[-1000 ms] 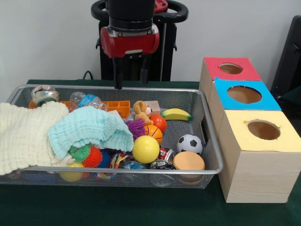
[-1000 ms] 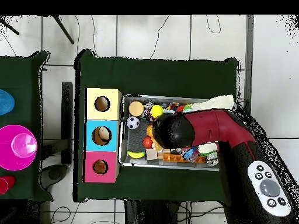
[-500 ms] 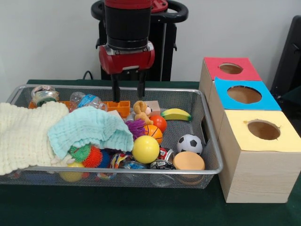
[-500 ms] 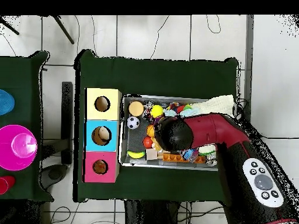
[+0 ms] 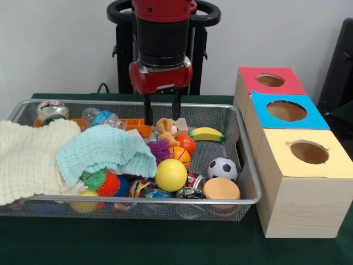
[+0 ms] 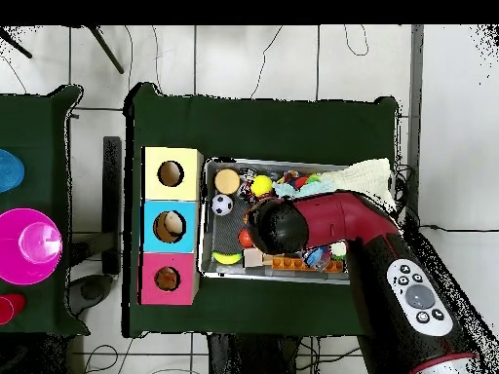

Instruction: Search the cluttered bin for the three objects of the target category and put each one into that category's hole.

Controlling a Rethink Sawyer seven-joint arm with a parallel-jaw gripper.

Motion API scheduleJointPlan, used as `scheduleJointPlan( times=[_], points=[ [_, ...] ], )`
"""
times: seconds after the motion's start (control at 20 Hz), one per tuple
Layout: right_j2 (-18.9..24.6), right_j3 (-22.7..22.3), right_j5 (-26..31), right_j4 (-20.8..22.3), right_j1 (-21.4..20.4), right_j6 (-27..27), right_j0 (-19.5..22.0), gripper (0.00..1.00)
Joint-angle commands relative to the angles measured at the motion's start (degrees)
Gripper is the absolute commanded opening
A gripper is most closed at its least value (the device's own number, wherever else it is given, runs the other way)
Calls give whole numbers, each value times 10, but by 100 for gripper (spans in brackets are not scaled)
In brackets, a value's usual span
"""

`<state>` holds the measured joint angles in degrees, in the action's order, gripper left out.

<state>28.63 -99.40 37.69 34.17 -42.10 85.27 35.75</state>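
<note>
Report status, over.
Gripper open, straddling the teddy bear at the bin's back. Nothing held. Balls and cloths crowd the front.

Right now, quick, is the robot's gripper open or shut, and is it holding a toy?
Gripper: open, holding nothing, fingers hanging either side of the teddy bear in the wire bin.

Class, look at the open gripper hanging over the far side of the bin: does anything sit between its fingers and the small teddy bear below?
Nothing visible does. The gripper hangs open directly above the teddy bear, one finger on each side of its head. The orange block lies beside the bear, not over it.
</note>
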Motion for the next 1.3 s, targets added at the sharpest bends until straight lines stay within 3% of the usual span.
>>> scheduleJointPlan(
  times=[0.05, 0.75, 1.3],
  points=[
    [-29, -23, -15, 7, 10, 56, -23, 100],
    [-70, -11, -71, 33, 45, 63, -42, 100],
    [-100, -3, -80, 35, 47, 50, -54, 100]
  ],
)
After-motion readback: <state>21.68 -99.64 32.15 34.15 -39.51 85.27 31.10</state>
